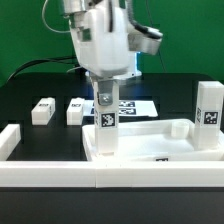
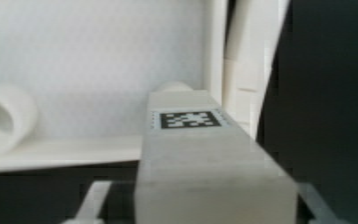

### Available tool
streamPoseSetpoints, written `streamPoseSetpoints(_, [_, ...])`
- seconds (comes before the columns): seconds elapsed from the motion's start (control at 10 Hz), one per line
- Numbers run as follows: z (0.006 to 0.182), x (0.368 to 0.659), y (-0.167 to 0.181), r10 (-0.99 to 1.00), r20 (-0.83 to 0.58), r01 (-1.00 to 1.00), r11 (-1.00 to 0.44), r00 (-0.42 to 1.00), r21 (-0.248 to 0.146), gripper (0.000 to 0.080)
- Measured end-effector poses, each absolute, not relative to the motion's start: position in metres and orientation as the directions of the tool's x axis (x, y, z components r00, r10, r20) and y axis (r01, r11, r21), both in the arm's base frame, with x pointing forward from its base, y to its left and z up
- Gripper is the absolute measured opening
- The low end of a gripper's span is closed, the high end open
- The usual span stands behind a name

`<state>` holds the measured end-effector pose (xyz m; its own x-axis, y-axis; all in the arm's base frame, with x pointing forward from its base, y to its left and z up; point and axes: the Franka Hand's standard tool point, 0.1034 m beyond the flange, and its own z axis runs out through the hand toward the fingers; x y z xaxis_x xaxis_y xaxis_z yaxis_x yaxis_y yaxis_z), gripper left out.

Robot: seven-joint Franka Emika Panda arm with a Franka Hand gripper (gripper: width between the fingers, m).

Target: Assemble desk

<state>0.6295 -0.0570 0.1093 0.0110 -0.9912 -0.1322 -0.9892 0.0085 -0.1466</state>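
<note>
My gripper is shut on a white square leg post with a black-white tag. It holds the post upright at the near left corner of the white rimmed desk panel. In the wrist view the post fills the space between my fingers, with the panel's flat face and a round socket behind it. A second leg post stands upright at the panel's right end. Two more leg posts lie on the black table at the exterior view's left.
A long low white rail with L-shaped ends runs along the front, directly before the panel. The marker board lies flat behind the panel. A green wall stands at the back.
</note>
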Motion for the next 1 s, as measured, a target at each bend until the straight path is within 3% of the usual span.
streamPoseSetpoints(0.1, [0.109, 0.63, -0.056, -0.987, -0.152, -0.987, 0.082, -0.061, -0.141, 0.0295])
streamPoseSetpoints(0.3, [0.108, 0.629, -0.055, -0.987, -0.15, -0.987, 0.072, -0.05, -0.141, 0.0295])
streamPoseSetpoints(0.4, [0.108, 0.629, -0.055, -0.99, -0.142, -0.989, 0.017, 0.004, -0.147, 0.05])
streamPoseSetpoints(0.5, [0.107, 0.629, -0.054, -0.978, -0.113, -0.974, -0.156, 0.175, -0.162, 0.0601])
streamPoseSetpoints(0.7, [0.106, 0.626, -0.046, -0.913, -0.082, -0.908, -0.384, 0.401, -0.166, 0.064])
streamPoseSetpoints(0.8, [0.107, 0.624, -0.039, -0.934, -0.06, -0.923, -0.338, 0.353, -0.183, 0.0647])
streamPoseSetpoints(1.0, [0.105, 0.622, -0.04, -0.855, -0.026, -0.843, -0.505, 0.518, -0.186, 0.0648])
